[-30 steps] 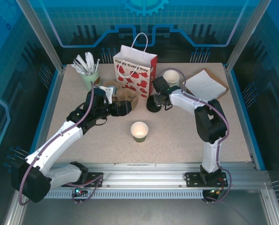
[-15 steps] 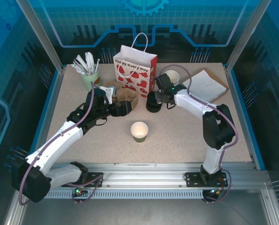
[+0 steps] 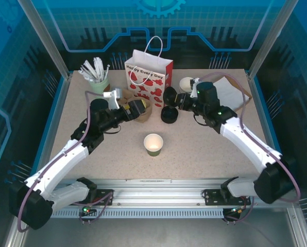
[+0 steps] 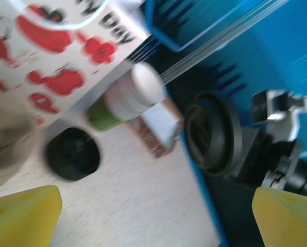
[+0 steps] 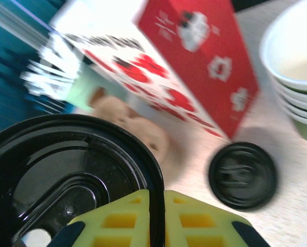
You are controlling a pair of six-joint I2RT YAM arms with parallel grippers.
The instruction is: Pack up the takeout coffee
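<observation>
Nearest the arms, well in front of the white paper gift bag with red prints [image 3: 148,77], the small olive-green paper cup with a cream inside [image 3: 153,144] stands open-topped on the speckled table [image 3: 210,149]. Farther back, just in front of the bag's right corner, lies a pile of round black plastic lids [image 3: 169,115]. Above that pile, the right gripper [image 5: 156,221] pinches the rim of a single black plastic lid [image 5: 66,175], well apart from the cup. The left gripper [image 3: 137,109] hovers before the bag's left side, jaws wide and empty. Lidding seems the step in hand. Next, the lid must pass to the left gripper, and only then seat flat on the cup's rim.
</observation>
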